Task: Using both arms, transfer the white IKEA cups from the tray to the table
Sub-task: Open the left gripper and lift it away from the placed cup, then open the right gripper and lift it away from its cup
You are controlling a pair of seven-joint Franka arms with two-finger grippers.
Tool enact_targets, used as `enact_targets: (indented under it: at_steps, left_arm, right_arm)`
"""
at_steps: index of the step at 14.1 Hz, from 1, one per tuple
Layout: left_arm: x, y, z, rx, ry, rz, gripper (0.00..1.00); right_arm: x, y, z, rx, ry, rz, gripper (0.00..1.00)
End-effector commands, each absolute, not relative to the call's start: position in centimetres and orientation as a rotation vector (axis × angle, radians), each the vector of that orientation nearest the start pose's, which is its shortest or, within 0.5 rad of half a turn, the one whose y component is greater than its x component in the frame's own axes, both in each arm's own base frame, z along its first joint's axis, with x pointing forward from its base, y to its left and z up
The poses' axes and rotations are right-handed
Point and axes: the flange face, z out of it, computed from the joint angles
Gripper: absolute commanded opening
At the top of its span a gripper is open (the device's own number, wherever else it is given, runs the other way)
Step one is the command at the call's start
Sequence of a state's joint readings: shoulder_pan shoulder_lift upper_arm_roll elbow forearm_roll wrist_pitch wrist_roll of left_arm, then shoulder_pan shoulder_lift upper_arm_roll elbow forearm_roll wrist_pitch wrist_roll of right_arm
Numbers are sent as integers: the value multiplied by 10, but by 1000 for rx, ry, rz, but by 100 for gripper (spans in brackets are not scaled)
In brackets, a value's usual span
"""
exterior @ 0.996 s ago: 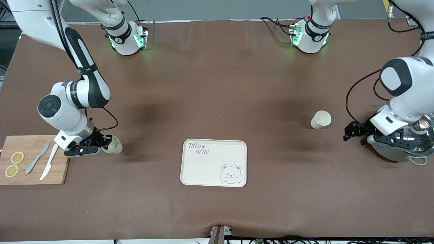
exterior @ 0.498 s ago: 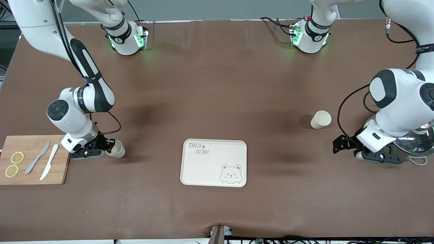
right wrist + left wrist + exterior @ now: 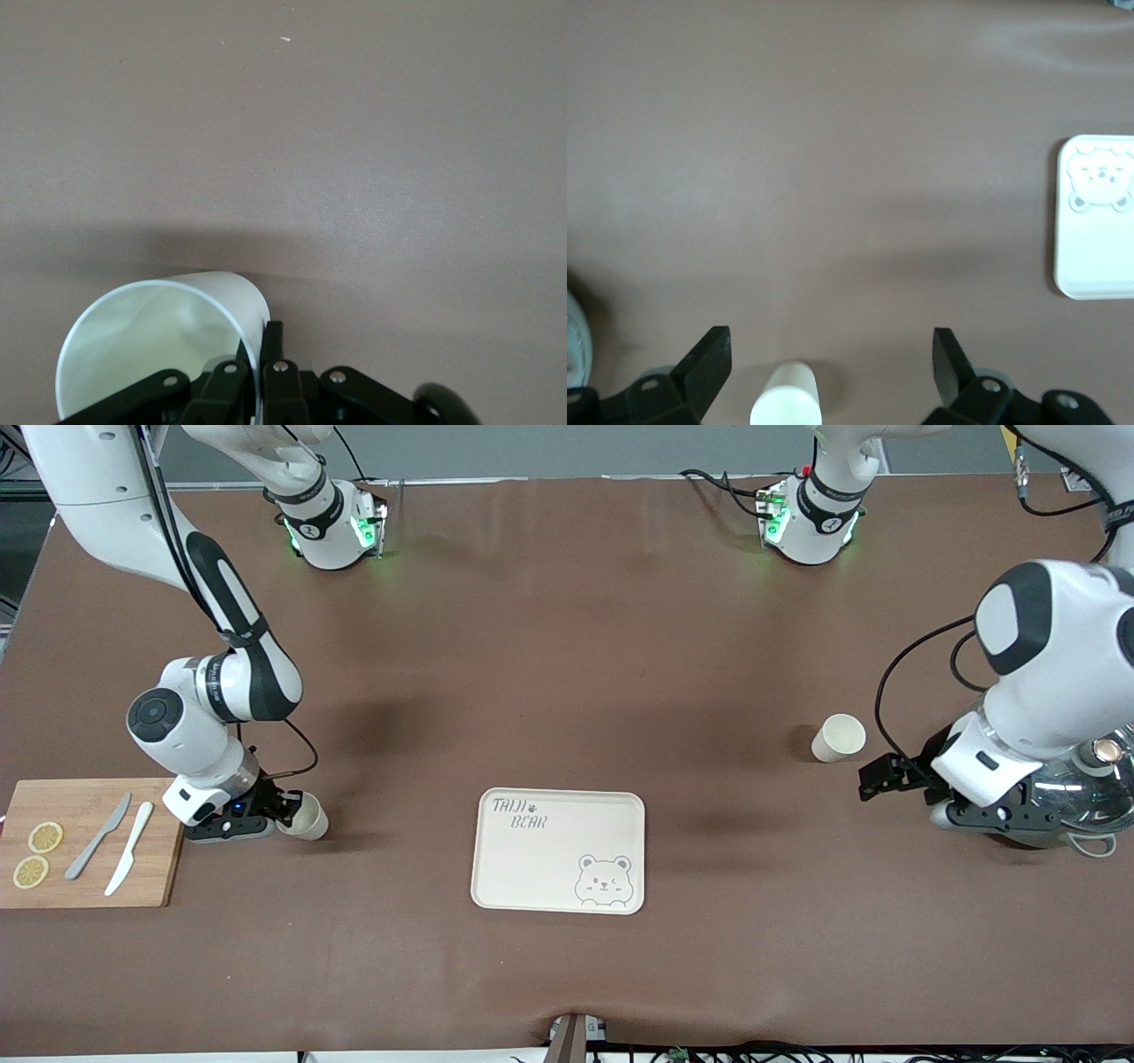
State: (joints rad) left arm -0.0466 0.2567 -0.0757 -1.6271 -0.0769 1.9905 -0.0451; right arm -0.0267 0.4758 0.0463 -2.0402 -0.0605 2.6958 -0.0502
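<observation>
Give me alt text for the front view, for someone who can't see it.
The right tool grips a white cup by its rim beside a cutting board, while the left tool hangs open near a second white cup standing on the brown table. A bear-printed tray lies between them.

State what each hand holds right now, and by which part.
The right hand pinches one white cup by its rim wall, one finger inside. The left hand is open and holds nothing; the other white cup stands free.
</observation>
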Motion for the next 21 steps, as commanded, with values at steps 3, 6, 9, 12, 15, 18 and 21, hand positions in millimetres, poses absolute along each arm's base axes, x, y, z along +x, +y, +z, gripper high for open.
enact_targets:
  at_steps: [3, 6, 9, 12, 15, 18, 21]
  left_arm:
    - [620, -83, 543, -3213, 75, -154, 100]
    - [606, -85, 566, -3221, 83, -163, 100]
    - [590, -84, 591, -3218, 89, -168, 100]
    - [573, -81, 614, -3213, 92, -171, 100]
    - [566, -81, 625, -3206, 95, -179, 100]
    - [564, -78, 636, -3188, 123, -182, 100]
    - [557, -70, 628, -3101, 286, -57, 100]
  right_arm:
    - [613, 11, 223, -3120, -183, -291, 21]
    - [614, 11, 224, -3119, -183, -298, 42]
    - [614, 11, 224, -3119, -183, -298, 77]
    - [615, 9, 226, -3119, -235, -308, 100]
    - [617, -10, 230, -3123, -283, -318, 100]
    - [617, -10, 238, -3125, -286, -306, 100]
    - [618, -10, 260, -3131, -282, -255, 100]
